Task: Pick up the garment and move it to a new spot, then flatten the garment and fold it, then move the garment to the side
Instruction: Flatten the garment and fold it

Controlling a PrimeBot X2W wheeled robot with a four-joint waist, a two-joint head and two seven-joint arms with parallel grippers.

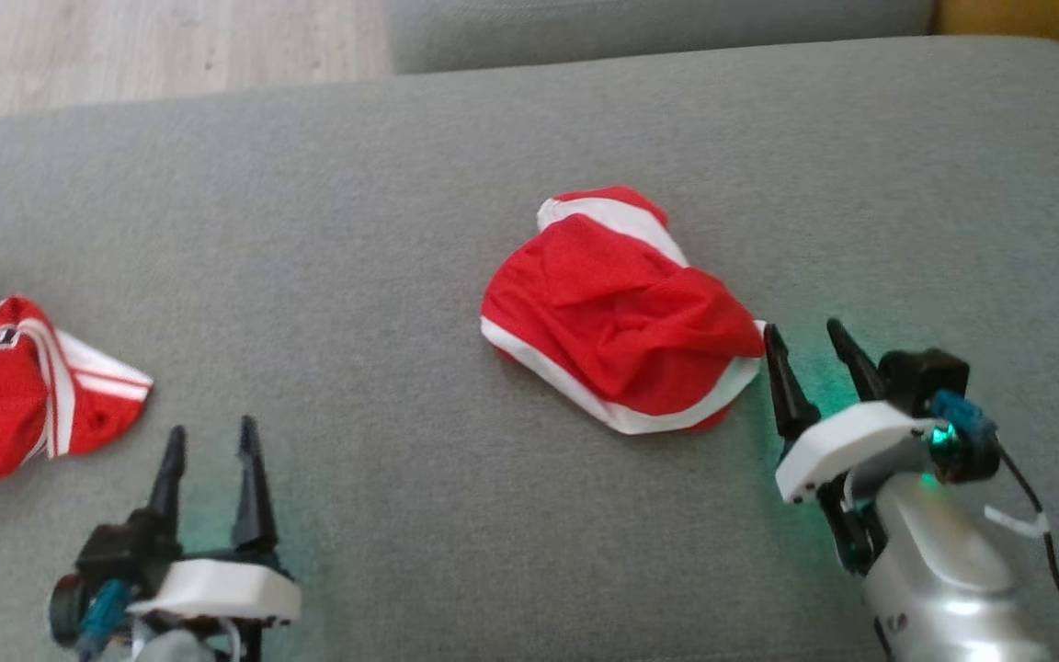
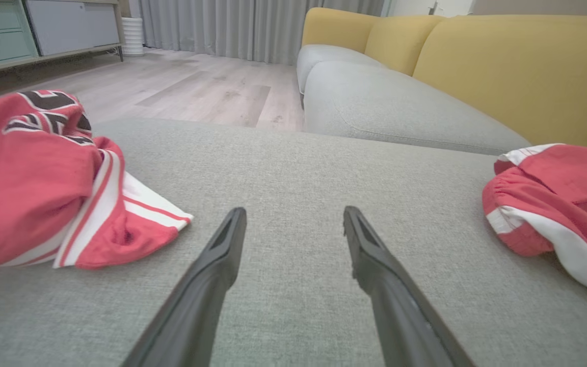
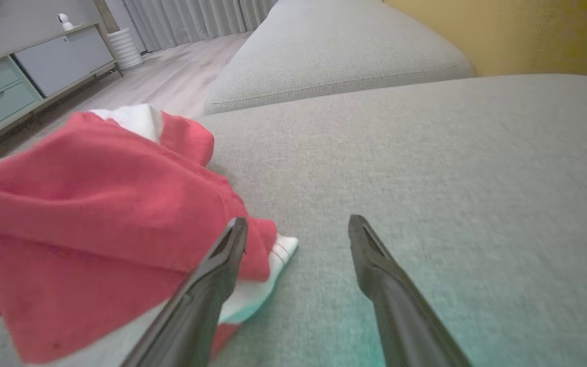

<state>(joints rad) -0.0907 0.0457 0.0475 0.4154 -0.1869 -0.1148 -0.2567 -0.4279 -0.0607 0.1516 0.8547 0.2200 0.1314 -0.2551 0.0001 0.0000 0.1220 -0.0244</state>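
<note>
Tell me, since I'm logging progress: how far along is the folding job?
Done: nothing visible; the middle garment lies crumpled on the cushion. In hand: the right gripper is open at its edge, gripping nothing; the left gripper is open over bare cushion. Left: pick up, move, flatten, fold, set aside.

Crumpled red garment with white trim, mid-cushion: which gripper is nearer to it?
Right. The right gripper, open, is at the red garment's right edge, one finger beside its white hem. The left gripper, open, is far to its left, by a red striped jersey.
</note>
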